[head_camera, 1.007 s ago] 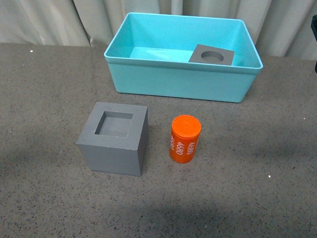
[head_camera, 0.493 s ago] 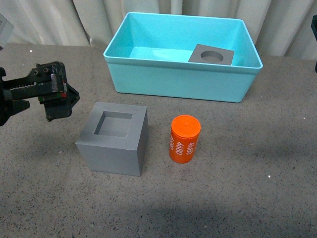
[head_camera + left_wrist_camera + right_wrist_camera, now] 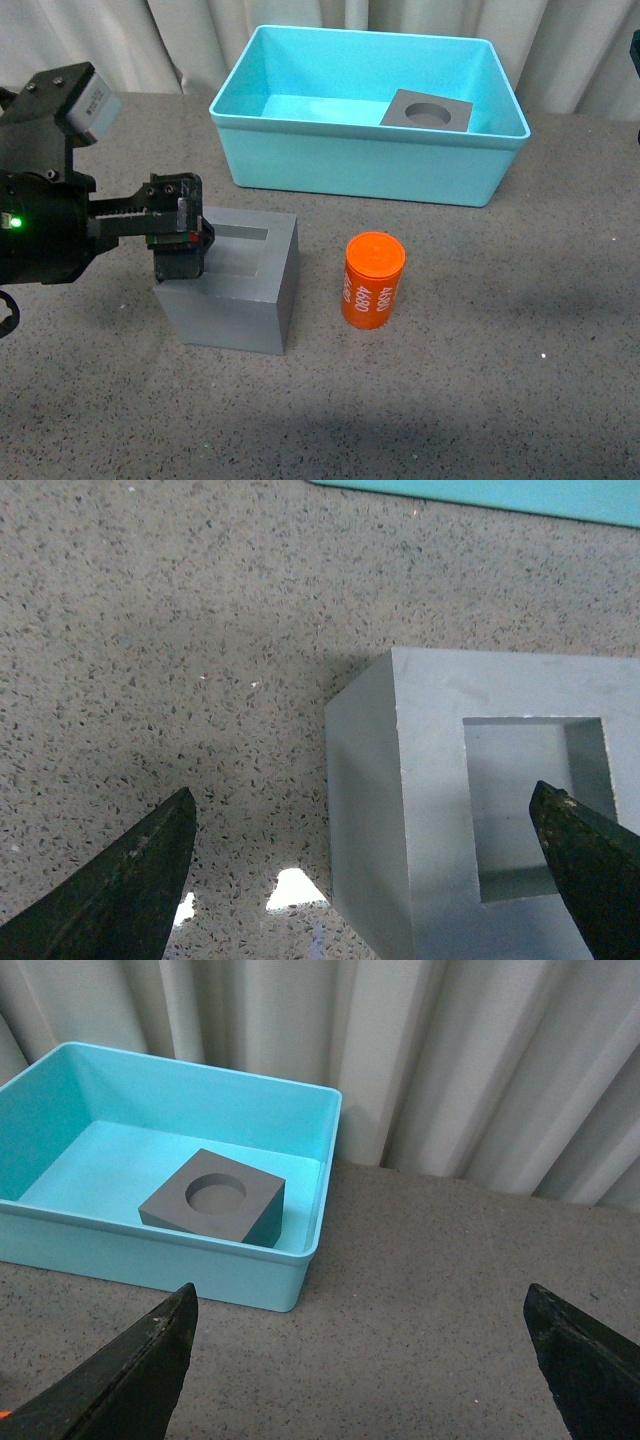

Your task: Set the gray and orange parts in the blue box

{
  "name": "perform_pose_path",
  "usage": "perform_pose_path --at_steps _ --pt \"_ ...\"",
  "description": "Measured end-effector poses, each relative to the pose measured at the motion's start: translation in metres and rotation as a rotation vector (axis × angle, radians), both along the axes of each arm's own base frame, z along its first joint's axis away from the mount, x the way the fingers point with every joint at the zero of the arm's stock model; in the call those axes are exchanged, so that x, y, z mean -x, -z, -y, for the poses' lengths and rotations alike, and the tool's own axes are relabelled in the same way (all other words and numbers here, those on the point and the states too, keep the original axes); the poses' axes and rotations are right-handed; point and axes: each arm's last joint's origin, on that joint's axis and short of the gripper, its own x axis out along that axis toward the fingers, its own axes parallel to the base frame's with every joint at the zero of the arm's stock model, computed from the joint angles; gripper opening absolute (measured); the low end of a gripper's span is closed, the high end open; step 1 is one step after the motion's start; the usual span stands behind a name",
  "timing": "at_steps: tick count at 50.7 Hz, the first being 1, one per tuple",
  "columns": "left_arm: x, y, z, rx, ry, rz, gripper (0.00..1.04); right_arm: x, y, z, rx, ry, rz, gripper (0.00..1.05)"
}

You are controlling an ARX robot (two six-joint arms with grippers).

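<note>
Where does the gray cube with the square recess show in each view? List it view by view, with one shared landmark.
Front view: gray cube left of centre, beside the orange cylinder.
Left wrist view: close up, recess facing the camera.
Right wrist view: not in it.
Shared landmark: blue box, in all three.

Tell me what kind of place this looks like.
Probably a robotics lab test bench: a speckled gray tabletop, a pale curtain backdrop, and plain practice props like the blue box and numbered orange cylinder.
</note>
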Motion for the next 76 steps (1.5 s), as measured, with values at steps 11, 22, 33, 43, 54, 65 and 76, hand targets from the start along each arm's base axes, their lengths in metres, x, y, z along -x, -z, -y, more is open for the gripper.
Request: perform_pose_path --at_steps 11,22,33,43,54,65,76 --pt "-0.005 0.008 0.002 -0.015 -0.016 -0.034 0.98 0.000 0.000 0.000 0.000 0.000 0.000 0.95" --pt "-0.008 0.008 0.006 -0.024 0.000 -0.056 0.63 0.000 0.000 0.000 0.000 0.000 0.000 0.95" --pt "-0.009 0.001 0.009 -0.031 -0.001 -0.035 0.23 0.000 0.000 0.000 0.000 0.000 0.000 0.95" --pt "-0.009 -0.020 0.009 -0.003 -0.030 0.028 0.18 0.000 0.000 0.000 0.000 0.000 0.000 0.95" --pt "-0.024 -0.068 0.020 0.044 -0.036 0.199 0.18 0.000 0.000 0.000 0.000 0.000 0.000 0.95" --pt "-0.051 -0.107 0.031 0.098 -0.022 0.356 0.18 0.000 0.000 0.000 0.000 0.000 0.000 0.95" --pt "-0.098 -0.118 0.042 0.129 -0.020 0.405 0.18 0.000 0.000 0.000 0.000 0.000 0.000 0.95"
